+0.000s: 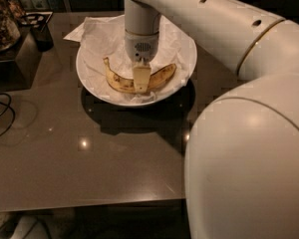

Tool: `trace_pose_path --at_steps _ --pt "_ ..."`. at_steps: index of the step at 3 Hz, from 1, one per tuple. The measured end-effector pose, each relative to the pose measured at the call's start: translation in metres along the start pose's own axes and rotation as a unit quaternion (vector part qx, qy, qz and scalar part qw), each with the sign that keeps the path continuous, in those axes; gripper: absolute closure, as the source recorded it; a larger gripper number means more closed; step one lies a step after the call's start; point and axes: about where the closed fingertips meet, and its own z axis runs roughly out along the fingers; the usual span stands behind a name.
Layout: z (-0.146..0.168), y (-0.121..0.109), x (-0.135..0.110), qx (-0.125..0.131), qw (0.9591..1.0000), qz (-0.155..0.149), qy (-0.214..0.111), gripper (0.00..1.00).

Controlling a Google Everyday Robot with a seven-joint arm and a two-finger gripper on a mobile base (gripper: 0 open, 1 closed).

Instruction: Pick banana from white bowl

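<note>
The banana (118, 82), yellow with brown spots and curved, lies in the white bowl (89, 86) at the back middle of the dark table. Crumpled white paper (97, 31) lines the bowl and sticks out over its far left rim. My gripper (141, 78) comes straight down from the white arm onto the middle of the banana, its pale tip in front of the fruit and covering its centre. Both banana ends show on either side of the gripper.
A dark box (25, 54) with a black cup (42, 34) stands at the table's left back. A black cable (2, 116) loops at the left edge. My large white arm body (249, 163) fills the right foreground. The table's front edge (89, 203) runs across the bottom.
</note>
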Motion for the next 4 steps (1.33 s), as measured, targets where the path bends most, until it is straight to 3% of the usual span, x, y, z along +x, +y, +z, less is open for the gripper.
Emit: trace_pose_path --at_steps 1,2,4 --pt "0.000 0.000 0.000 0.000 1.0000 0.000 0.000 0.92" --pt "0.000 0.000 0.000 0.000 1.0000 0.000 0.000 1.00" --pt "-0.030 0.021 -0.004 0.059 0.9981 -0.014 -0.013 1.00"
